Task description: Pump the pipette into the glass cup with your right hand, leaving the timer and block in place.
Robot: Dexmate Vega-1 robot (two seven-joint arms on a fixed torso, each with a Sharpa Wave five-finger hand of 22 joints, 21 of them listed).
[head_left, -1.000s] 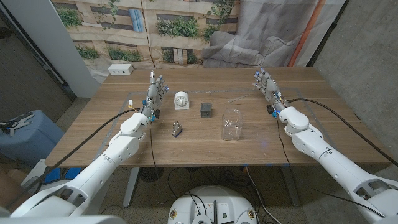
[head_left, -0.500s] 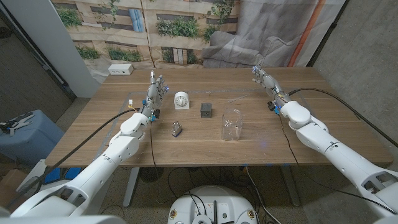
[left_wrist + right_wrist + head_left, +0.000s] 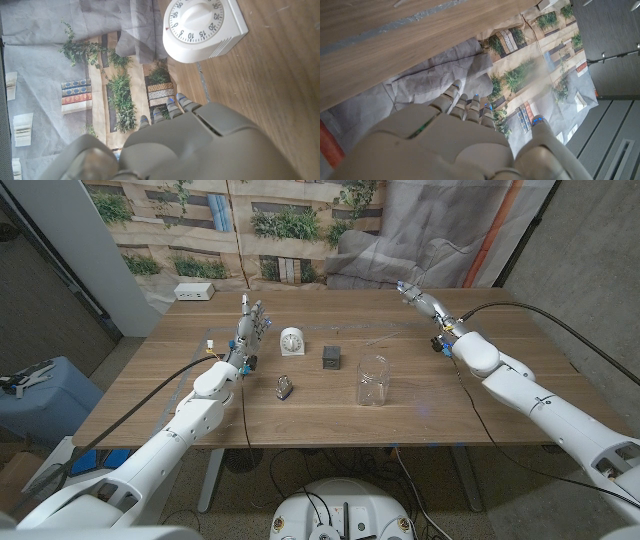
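Glass cup [image 3: 373, 379] upright nearest table's [image 3: 480, 405] front edge, mid-table. Pipette [image 3: 377, 340] lies just beyond cup. Right robot hand [image 3: 418, 300] farther, toward far right corner, apart from pipette, fingers loosely spread, holding nothing. Left robot hand [image 3: 250, 330] beside timer [image 3: 292, 340], fingers apart, empty.

What I can't make out from here

The pipette [image 3: 382, 337] is only a thin clear sliver on the table [image 3: 300, 405] behind the glass cup [image 3: 373, 379], too faint for me to read its shape. The small dark object [image 3: 284, 388] near my left hand [image 3: 248, 332] is too small to name. My right hand [image 3: 422, 305] is seen edge-on, its fingers hard to separate. The timer [image 3: 202, 27] is cut off by the left wrist picture's edge.
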